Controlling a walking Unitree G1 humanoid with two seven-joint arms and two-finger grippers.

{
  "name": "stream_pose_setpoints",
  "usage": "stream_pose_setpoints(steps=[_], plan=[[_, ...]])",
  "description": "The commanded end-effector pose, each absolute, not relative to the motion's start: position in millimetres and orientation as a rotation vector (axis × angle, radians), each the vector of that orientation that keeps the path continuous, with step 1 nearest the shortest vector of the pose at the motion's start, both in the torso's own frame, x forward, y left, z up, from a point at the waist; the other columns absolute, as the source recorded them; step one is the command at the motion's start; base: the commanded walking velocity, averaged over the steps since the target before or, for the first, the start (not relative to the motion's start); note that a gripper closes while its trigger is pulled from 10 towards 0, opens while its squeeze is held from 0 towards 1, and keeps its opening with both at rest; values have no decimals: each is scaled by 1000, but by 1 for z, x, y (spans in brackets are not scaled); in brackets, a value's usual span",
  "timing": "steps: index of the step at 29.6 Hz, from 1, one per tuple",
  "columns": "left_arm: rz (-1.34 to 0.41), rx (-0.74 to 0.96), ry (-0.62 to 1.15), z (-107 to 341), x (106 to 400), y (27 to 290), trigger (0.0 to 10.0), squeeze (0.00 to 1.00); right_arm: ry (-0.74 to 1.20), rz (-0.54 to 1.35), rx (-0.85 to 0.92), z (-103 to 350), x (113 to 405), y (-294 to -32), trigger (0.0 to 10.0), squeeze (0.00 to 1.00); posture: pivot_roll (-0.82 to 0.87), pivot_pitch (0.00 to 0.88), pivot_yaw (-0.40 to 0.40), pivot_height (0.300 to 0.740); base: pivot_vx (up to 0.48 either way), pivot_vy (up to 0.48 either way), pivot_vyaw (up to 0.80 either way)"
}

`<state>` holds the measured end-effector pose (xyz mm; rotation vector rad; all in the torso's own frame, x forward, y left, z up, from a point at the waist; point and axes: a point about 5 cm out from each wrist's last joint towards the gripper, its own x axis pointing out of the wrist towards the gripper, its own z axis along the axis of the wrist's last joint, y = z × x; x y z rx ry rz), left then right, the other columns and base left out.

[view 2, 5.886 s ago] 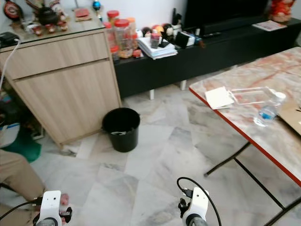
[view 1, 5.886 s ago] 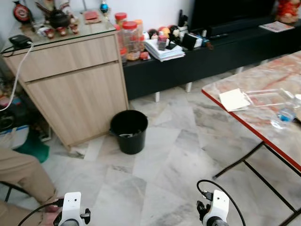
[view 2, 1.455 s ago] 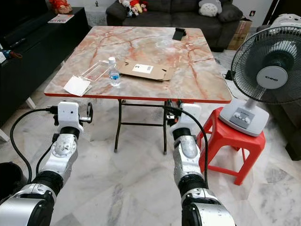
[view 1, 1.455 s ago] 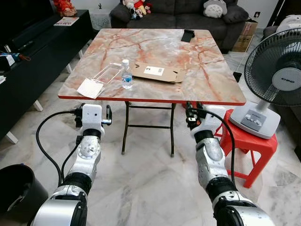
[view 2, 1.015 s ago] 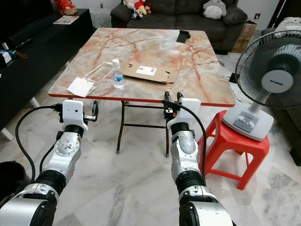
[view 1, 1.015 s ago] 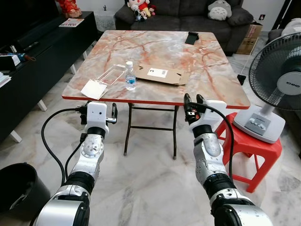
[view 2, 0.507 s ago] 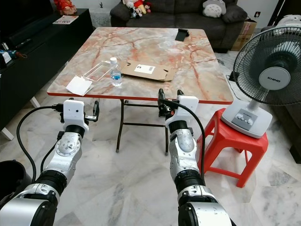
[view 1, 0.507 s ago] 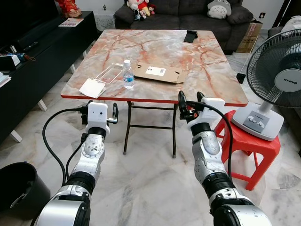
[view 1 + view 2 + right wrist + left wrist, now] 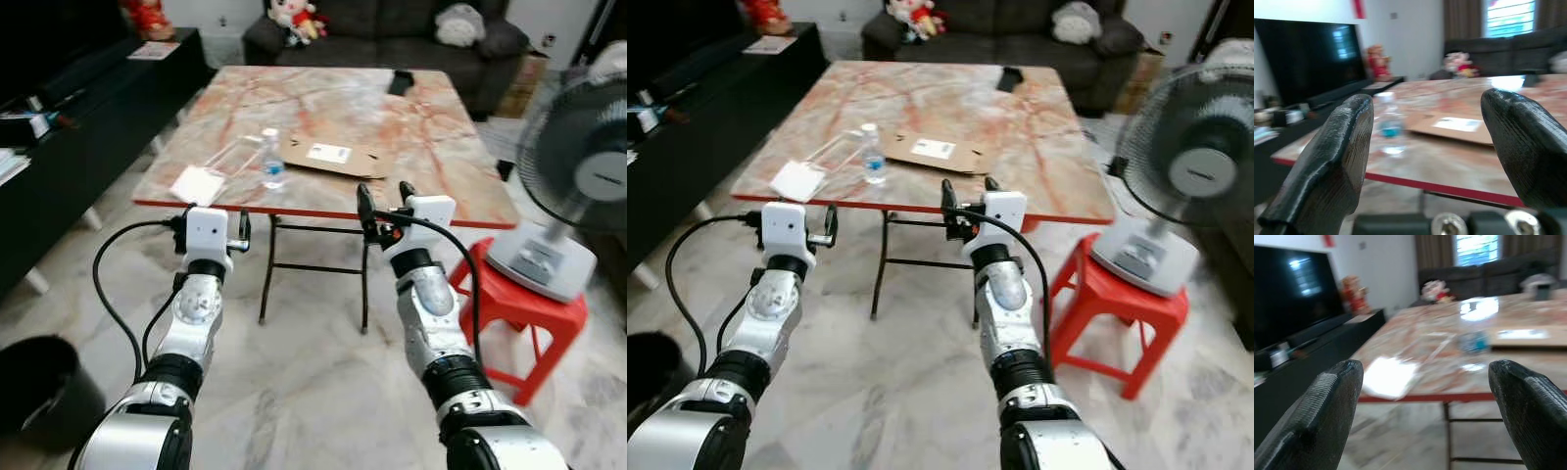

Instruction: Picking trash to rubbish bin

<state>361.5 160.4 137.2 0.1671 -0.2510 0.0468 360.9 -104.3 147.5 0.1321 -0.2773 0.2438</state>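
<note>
Both claws, left claw [image 9: 242, 231] and right claw [image 9: 383, 204], spread open before the tabletop [image 9: 411, 137]; a water bottle [image 9: 273, 170] at 11 o'clock.

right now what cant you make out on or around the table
- Label on the cardboard: print too small, head views.
- Bin: contents hidden by its dark inside, left eye view.
- Bottle: blurred, left wrist view.
- Dark object at the table's far edge: too small to identify.
</note>
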Motion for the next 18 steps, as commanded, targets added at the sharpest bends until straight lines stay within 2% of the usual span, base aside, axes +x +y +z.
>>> stream_pose_setpoints(steps=[1,15,18], plan=[[45,164,-260,142,363,160,10000,0,-284,257,135,151,361,-99,10000,0,-23,0,-11,740,304,0,0],[46,161,-266,144,363,161,10000,0,-274,245,154,152,362,-101,10000,0,-25,0,-12,740,312,0,0],[46,159,-267,144,363,161,10000,0,-268,249,170,152,362,-100,10000,0,-23,0,-12,740,325,0,-650]])
